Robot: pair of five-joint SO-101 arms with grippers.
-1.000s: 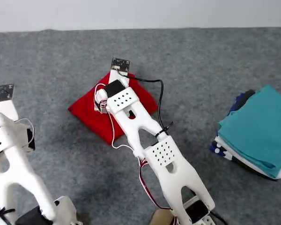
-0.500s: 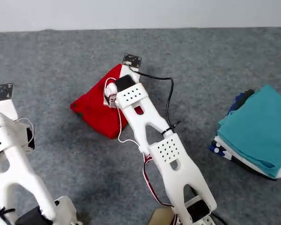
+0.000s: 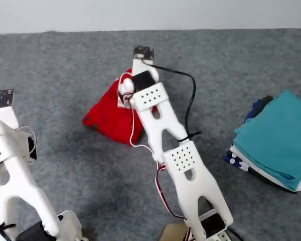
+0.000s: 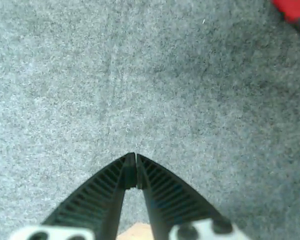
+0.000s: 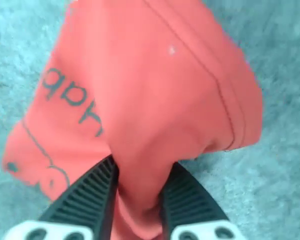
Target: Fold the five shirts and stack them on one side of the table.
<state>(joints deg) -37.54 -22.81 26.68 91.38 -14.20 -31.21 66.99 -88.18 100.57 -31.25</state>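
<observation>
right gripper [image 5: 137, 187] | pinching red shirt [image 5: 155, 85] (bunched fold) | over grey table [image 5: 282, 60]

The tabletop [image 3: 65, 65] is covered with a grey, speckled, felt-like fabric, whose fibrous grain is seen close up in the left wrist view. Along the far edge a pale, plain wall [image 3: 150, 15] is met in a straight line. At the near edge a small tan piece [image 3: 171, 234] is partly seen; what it is cannot be told.
</observation>
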